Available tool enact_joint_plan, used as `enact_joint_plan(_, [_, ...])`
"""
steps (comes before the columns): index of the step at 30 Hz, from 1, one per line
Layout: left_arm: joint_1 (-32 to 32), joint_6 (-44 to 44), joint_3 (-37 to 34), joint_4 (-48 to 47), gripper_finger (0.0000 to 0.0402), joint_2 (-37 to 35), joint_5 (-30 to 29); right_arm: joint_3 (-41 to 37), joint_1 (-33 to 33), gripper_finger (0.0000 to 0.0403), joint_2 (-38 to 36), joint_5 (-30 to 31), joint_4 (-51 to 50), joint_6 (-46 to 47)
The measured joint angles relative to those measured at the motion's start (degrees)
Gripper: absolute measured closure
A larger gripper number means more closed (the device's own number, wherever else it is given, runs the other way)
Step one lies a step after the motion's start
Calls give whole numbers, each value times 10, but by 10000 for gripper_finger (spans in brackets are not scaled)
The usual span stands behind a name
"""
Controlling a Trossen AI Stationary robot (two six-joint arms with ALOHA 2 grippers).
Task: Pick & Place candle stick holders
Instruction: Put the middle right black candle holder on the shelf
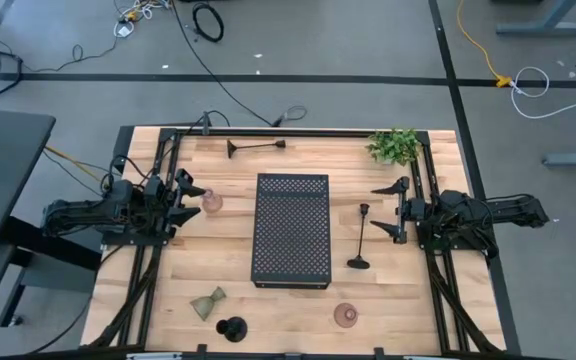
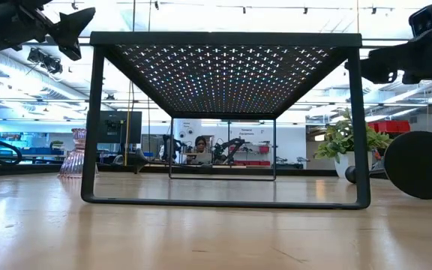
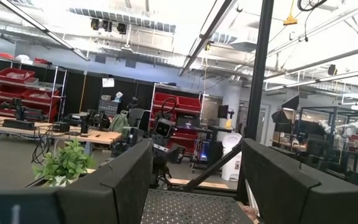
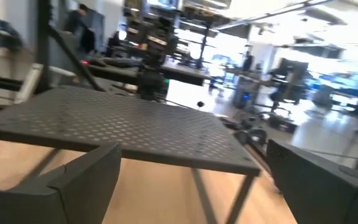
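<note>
I hold both arms raised at the table's sides, left gripper (image 1: 194, 192) and right gripper (image 1: 392, 210) open and empty, with a pinkish holder (image 1: 211, 202) just ahead of the left and a toppled black holder (image 1: 361, 238) just ahead of the right, the tray (image 1: 291, 230) between them.

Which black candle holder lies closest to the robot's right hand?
The black candle holder lying beside the tray's right edge, just in front of the right hand; the others lie far off.
</note>
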Motion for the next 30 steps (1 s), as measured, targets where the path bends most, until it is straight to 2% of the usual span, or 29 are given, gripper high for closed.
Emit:
enact_joint_plan(5, [0, 0, 0, 0, 154, 0, 0, 0, 0, 4, 0, 30, 1, 14])
enact_joint_plan(13, [0, 0, 0, 0, 154, 0, -12, 0, 0, 5, 0, 25, 59, 17])
enact_joint_plan(16, [0, 0, 0, 0, 154, 0, -19, 0, 0, 5, 0, 24, 107, 63])
enact_joint_plan(22, [0, 0, 0, 0, 154, 0, -20, 0, 0, 5, 0, 24, 158, 224])
enact_joint_plan(30, [0, 0, 0, -1, 154, 0, -20, 0, 0, 5, 0, 25, 164, 243])
